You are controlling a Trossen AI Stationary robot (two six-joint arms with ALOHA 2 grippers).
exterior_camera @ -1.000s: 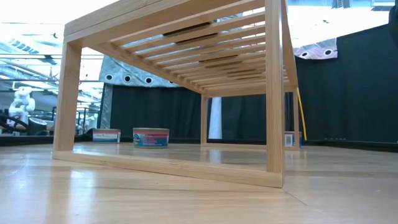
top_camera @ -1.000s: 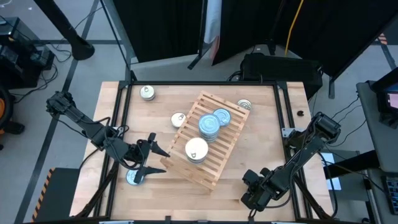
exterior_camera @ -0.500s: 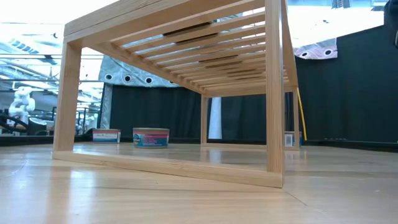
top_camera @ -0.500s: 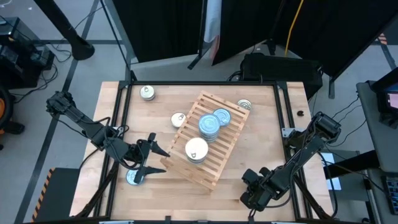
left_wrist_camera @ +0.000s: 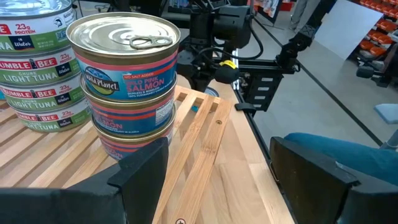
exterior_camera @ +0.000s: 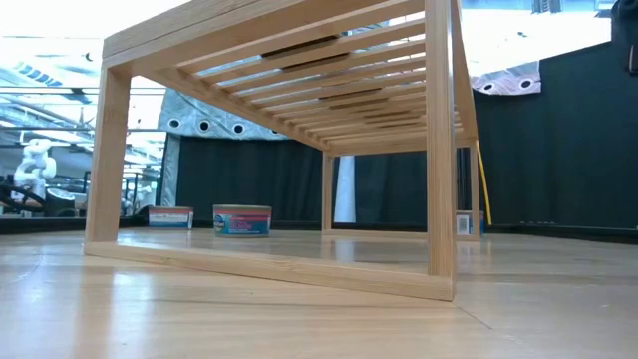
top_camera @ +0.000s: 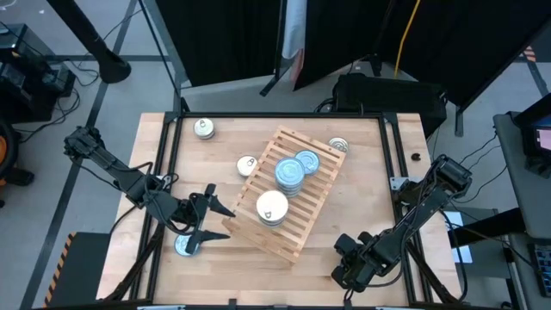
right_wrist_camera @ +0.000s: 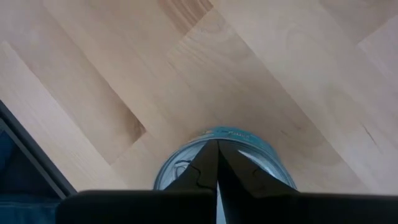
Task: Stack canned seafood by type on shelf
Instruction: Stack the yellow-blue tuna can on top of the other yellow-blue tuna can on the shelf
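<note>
**A:** Where did the left gripper (top_camera: 209,215) stand?

**B:** High over the table, just off the near-left edge of the shelf (top_camera: 318,200), fingers spread wide and holding nothing. Its own camera looked past one of them at a stack of three salmon tins (left_wrist_camera: 127,81) on the slats, with the tuna stack (left_wrist_camera: 34,62) beside it.

**A:** And the right gripper (top_camera: 351,271)?

**B:** Parked at the table's near right corner, fingers pressed together and empty. Its wrist camera looked down on a blue-rimmed tin (right_wrist_camera: 217,158) lying under the fingertips, not gripped.

**A:** So how much had been stacked?

**B:** From above, the shelf carried the white-topped stack (top_camera: 272,207) near its left end and a blue-topped stack (top_camera: 289,175) at its middle, with one more blue-topped tin (top_camera: 306,160) lying just beside that stack.

**A:** What was left?

**B:** Several tins were off the rack: one on the table below the left fingers (top_camera: 185,245), a pull-tab tin (top_camera: 247,165) just off the shelf's left side, another (top_camera: 204,128) at the far left corner, one (top_camera: 338,146) touching the shelf's far end, and the one by the right arm. I'd judge it roughly half done.
</note>
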